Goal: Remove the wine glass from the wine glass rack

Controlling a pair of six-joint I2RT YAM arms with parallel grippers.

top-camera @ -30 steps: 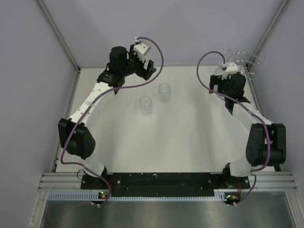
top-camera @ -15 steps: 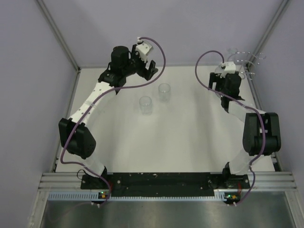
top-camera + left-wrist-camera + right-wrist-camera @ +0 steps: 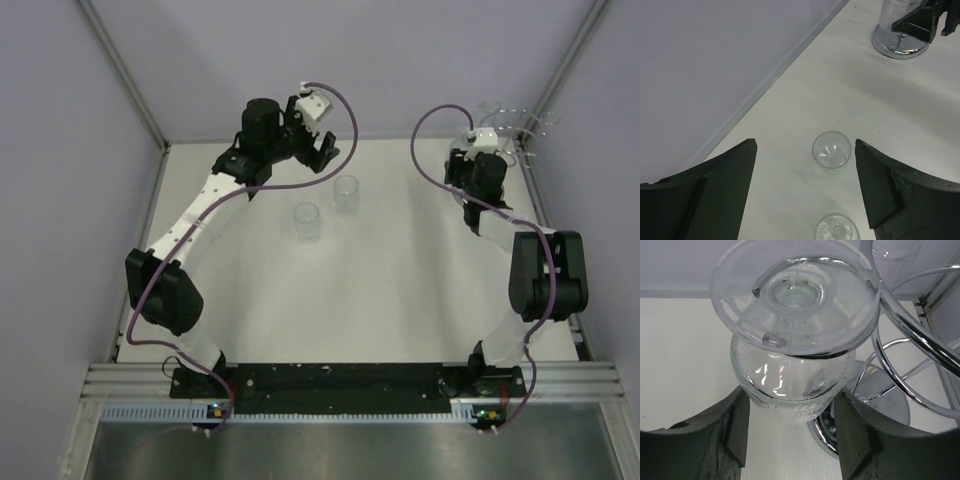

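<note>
The wine glass (image 3: 790, 385) hangs upside down, its round foot (image 3: 795, 295) up at the edge of the rack's wire loops. The wine glass rack (image 3: 920, 340) is a silver wire stand with a shiny round base (image 3: 900, 45); it stands at the table's far right corner (image 3: 515, 118). My right gripper (image 3: 791, 400) is shut on the glass's ribbed bowl, one finger on each side; it sits just left of the rack in the top view (image 3: 482, 160). My left gripper (image 3: 805, 145) is open and empty, high over the far middle of the table (image 3: 322, 148).
Two clear tumblers stand upright on the white table, one farther back (image 3: 346, 192) and one nearer (image 3: 307, 220); both show below the left gripper, the far one (image 3: 831, 150) and the near one (image 3: 837, 231). Purple walls enclose the table on three sides.
My right gripper has shifted slightly toward the far wall, and its arm has folded in. My left gripper has moved a little to the right.
</note>
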